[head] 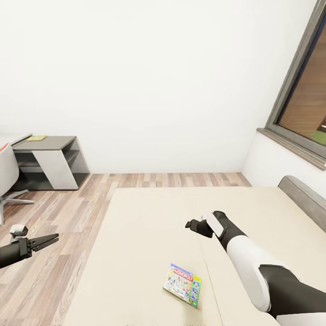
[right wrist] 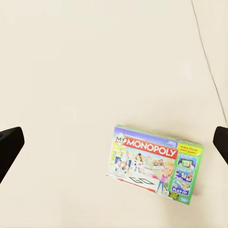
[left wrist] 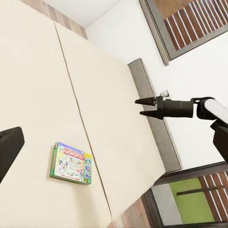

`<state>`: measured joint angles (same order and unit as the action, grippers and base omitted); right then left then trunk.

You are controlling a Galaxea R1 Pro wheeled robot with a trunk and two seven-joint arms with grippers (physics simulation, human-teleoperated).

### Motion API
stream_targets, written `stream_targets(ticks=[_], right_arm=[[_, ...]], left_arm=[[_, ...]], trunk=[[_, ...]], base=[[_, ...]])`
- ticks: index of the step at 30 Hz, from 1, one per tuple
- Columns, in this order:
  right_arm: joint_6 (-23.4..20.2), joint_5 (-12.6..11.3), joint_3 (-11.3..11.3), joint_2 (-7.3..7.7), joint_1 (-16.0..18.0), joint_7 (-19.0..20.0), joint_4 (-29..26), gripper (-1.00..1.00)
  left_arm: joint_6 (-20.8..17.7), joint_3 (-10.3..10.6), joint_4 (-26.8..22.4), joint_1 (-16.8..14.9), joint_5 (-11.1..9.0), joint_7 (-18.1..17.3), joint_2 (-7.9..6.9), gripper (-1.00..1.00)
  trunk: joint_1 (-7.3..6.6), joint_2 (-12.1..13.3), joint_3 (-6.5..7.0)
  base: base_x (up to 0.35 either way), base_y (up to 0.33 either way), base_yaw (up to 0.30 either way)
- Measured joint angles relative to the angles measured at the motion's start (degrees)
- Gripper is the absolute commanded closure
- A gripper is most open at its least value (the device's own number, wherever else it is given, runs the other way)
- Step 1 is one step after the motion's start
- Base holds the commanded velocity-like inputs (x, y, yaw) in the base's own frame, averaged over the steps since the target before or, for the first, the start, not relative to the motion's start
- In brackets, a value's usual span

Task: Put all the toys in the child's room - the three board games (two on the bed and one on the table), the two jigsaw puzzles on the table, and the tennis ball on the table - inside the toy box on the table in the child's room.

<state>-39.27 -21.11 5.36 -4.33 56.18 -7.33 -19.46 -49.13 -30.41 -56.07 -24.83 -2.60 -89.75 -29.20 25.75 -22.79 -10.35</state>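
Head view: the bed, a beige mattress with a grey headboard at the right, occupied the lower half of the scene. One board game, a pale green-edged box lettered MONOPOLY, lay flat on the mattress near its closer edge, apart from both arms. The right gripper hovered above the middle of the bed, beyond the box, on a black and white forearm; in this view its fingers overlapped. The left gripper was held over the wooden floor beside the bed, its two dark fingers spread in a narrow V with nothing between them. A dark grey side cabinet stood against the white wall at the left, with a small yellow-green flat item on its top; part of a chair showed at the left edge. A window was set in the right wall.

Left wrist view: the board game lay on the mattress, and the right gripper showed from the side with its fingers parted and empty, over the headboard.

Right wrist view: the board game lay face up below the camera, between the two widely separated fingertips and touching neither
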Motion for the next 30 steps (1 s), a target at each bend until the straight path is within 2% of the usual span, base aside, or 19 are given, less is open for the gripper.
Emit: stream_targets(ticks=[13, 21, 30], right_arm=[[0.7, -0.1, 0.0, 0.08, -0.1, 0.0, 0.9, -1.00], [3.2, -0.2, -0.1, 0.15, -0.1, -0.1, 3.7, -1.00], [3.9, -0.2, -0.6, 0.50, -0.1, 0.0, 4.8, -1.00]], left_arm=[[0.1, 0.0, 0.0, 0.0, 0.0, 0.0, 0.03, -1.00], [0.1, 0.0, 0.0, 0.0, 0.0, 0.0, 0.03, -1.00], [0.1, 0.0, 0.0, 0.0, 0.0, 0.0, 0.03, -1.00]], trunk=[[0.00, 0.0, -1.23], [0.00, 0.0, -1.98], [0.00, 0.0, -2.83]], base=[[0.000, 0.000, 0.000], [0.000, 0.000, 0.000], [0.000, 0.000, 0.000]])
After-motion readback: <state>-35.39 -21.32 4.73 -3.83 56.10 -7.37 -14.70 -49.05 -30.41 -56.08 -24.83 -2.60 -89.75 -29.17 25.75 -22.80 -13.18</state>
